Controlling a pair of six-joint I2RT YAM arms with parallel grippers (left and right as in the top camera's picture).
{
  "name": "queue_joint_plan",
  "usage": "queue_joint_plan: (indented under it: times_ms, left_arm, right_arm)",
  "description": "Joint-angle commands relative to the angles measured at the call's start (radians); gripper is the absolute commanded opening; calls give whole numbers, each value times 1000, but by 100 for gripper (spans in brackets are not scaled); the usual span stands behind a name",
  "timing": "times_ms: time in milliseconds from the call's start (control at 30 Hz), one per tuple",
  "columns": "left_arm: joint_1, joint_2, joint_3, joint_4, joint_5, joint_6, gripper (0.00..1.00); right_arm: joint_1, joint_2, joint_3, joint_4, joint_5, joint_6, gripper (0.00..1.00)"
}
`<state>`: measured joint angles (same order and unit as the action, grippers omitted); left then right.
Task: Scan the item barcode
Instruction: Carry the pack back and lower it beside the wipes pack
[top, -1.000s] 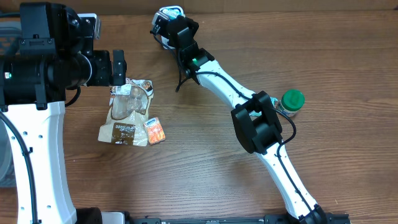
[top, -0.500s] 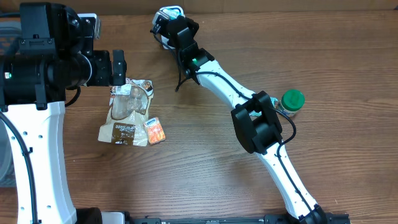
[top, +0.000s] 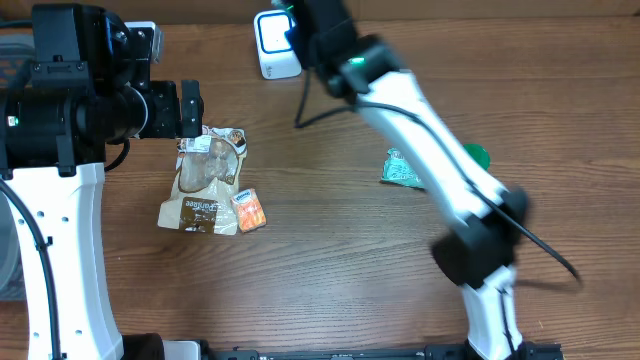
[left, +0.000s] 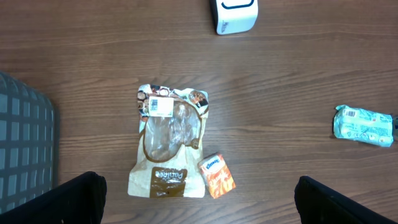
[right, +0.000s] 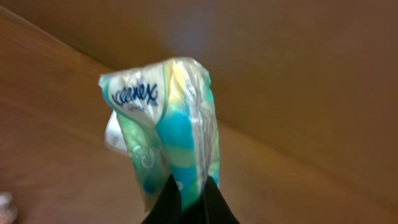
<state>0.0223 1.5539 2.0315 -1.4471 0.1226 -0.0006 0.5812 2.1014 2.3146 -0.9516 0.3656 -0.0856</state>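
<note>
Up at the far edge: pinching a tissue pack (right: 165, 124) hard in the right gripper (right: 188, 186), dark fingers (right: 166, 205) pressed together on its lower end. Pack sticking out past the fingertips, logo side toward the wrist camera, clear of the wood, with a plain brown wall (right: 298, 62) behind. From overhead, just a blurred right arm (top: 430, 150), stretching from the near edge to the top of the picture and ending just beside the white scanner (top: 275, 45). Hard to tell from there whether over the scanner or next to it.

Over on the left: left gripper (top: 178, 108) spread wide, gripping nothing, hovering high above the table (left: 298, 74). Straight below in the wrist view, a clear-fronted snack bag (left: 168, 149) lying flat, label end away from the camera. Right against that bag's lower right corner, a small orange packet (left: 217, 176). Well off to the right, a teal packet (left: 364, 124), flat, barcode label up. Peeking out from behind the blurred arm, a green lid (top: 478, 155). At the left edge, a grey basket (left: 25, 143).
</note>
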Motion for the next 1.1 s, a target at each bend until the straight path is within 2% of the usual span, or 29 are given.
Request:
queue_joint_plan:
  times_ms: [0, 167, 300, 500, 800, 900, 933, 967, 1000, 1033, 1067]
  left_arm:
    - [3, -4, 12, 1, -3, -2, 100]
    - [3, -4, 12, 1, -3, -3, 100]
    - [3, -4, 12, 1, -3, -2, 99]
    - [3, -4, 12, 1, -3, -2, 100]
    - [3, -4, 12, 1, -3, -2, 100]
    - [3, -4, 12, 1, -3, -3, 100]
    - [3, -4, 12, 1, -3, -2, 100]
    - [3, -4, 12, 1, -3, -3, 99]
    - [3, -4, 12, 1, -3, -2, 100]
    - [3, -4, 12, 1, -3, -3, 100]
    - [3, -4, 12, 1, -3, -2, 100]
  right_arm:
    - [-41, -96, 8, -189, -20, 267, 4]
    - [-106, -103, 2, -536, -21, 457, 4]
    - [-168, -83, -56, -679, -46, 524, 4]
    - [-244, -81, -254, -640, -106, 531, 4]
    - [-299, -81, -591, -407, -116, 530, 4]
    - [-311, -81, -649, -370, -117, 530, 4]
    - [-315, -81, -664, -359, -117, 530, 6]
    - [-320, -81, -676, -349, -117, 530, 16]
    - [-323, -81, -682, -345, -117, 530, 32]
    - [-327, -81, -687, -341, -117, 530, 41]
    - [-330, -81, -687, -340, -117, 526, 45]
